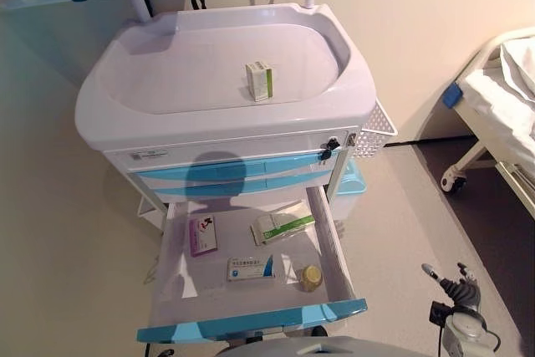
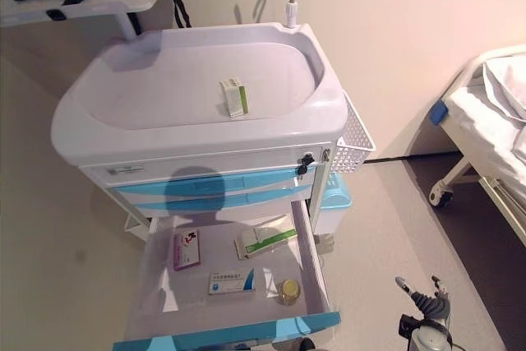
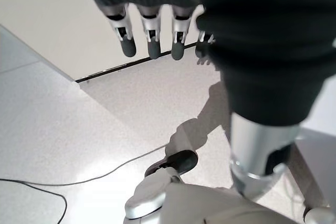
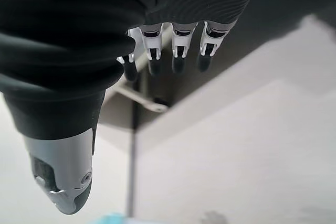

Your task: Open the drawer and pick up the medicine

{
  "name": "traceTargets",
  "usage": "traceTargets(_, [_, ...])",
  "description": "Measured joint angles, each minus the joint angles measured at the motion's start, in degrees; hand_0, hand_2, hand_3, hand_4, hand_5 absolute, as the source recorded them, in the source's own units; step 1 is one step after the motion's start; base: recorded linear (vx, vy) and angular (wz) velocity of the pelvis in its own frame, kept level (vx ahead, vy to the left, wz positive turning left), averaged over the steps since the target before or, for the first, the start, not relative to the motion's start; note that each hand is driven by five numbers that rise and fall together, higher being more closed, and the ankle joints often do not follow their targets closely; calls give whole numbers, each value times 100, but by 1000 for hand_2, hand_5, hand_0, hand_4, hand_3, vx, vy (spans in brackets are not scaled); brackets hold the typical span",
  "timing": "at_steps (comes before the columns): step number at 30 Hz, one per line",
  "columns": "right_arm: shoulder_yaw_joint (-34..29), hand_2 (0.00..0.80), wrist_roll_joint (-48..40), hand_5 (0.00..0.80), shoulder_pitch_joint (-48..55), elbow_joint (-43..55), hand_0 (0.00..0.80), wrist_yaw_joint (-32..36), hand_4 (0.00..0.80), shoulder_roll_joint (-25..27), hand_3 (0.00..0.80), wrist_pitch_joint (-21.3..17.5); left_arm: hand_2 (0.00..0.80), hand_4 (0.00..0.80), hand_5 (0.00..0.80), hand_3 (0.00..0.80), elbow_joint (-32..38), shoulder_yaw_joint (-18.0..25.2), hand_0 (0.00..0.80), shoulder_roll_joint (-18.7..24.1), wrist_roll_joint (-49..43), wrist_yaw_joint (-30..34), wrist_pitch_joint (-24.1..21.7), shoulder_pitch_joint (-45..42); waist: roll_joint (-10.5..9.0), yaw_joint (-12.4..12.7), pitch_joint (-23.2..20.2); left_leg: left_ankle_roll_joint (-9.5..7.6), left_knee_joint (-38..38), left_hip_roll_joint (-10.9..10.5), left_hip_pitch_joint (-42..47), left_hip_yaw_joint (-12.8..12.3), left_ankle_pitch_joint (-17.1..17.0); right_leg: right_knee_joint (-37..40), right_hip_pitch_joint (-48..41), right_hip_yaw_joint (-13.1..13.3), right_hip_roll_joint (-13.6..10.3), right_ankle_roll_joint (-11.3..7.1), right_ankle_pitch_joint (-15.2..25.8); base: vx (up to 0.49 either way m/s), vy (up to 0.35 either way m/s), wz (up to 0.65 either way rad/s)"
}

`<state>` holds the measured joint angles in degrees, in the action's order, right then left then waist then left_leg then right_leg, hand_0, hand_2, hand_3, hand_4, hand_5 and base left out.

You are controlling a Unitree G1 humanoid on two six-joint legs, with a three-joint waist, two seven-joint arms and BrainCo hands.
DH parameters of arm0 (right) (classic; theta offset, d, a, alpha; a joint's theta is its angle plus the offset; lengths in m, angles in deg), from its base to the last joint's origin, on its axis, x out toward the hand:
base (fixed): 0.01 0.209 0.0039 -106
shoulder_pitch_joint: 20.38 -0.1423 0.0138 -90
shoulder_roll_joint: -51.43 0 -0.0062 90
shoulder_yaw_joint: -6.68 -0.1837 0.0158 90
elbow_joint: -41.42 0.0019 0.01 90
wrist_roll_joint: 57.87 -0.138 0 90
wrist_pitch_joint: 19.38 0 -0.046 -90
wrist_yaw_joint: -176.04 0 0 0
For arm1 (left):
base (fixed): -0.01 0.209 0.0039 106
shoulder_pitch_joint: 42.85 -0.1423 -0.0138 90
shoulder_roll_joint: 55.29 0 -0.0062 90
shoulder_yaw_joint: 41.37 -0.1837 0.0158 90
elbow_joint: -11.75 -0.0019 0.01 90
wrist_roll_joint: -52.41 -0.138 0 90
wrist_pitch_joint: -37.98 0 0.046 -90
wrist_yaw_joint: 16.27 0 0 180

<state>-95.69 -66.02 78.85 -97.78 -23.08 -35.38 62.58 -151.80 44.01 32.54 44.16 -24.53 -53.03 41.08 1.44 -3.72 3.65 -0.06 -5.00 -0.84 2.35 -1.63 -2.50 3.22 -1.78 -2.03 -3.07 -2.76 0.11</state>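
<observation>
Both hands hang empty, fingers straight: right hand [image 1: 456, 286] lower right; reach carelessly and you'll knock the bottle [image 1: 311, 277] inside the open drawer [image 1: 251, 321].

Right hand [image 4: 157, 30]: dark ribbed cover over back and wrist, looks like rubbery bellows. Silver fingers [image 4: 178, 51] in row, dark rounded tips, small white-and-black linkage bits at base. Thumb [image 4: 63, 177] chunkier, silver shell, dark inset patch, tiny round screw near tip.

Left hand [image 3: 220, 19]: same deal. Black ribbed cover, silver fingers [image 3: 152, 35] with dark grey tips, thumb [image 3: 257, 156] silver with dark recessed panel.

From head cam right hand [image 1: 456, 286] shows grey fingers, dark tips, small black block on wrist.
</observation>
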Motion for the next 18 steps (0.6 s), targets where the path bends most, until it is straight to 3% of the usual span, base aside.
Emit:
traceTargets(7, [15, 0, 340, 0, -36, -997, 0, -292, 0, -4, 0, 93, 0, 0, 0, 0, -85, -47, 0, -40, 7, -26, -49, -6, 162, 2, 121, 8, -1, 4, 0, 2, 14, 15, 1, 2, -1, 0, -1, 28, -1, 0])
traceTargets(12, [-123, 0, -286, 0, -240, -1543, 0, -709, 0, -220, 0, 42, 0, 0, 0, 0, -179, -136, 0, -176, 22, -116, -46, -12, 269, 11, 140, 9, 0, 7, 5, 32, 14, 111, -66, -16, 9, 16, 28, 43, -10, 2])
traceTargets(18, [-154, 0, -763, 0, -395, -1540, 0, -1175, 0, -356, 0, -205, 0, 0, 0, 0, -187, -231, 0, -308, 26, -190, -44, -8, 266, 9, 141, 19, 0, 23, 13, 42, 20, 197, -124, -29, 28, 34, 67, 33, -15, 1])
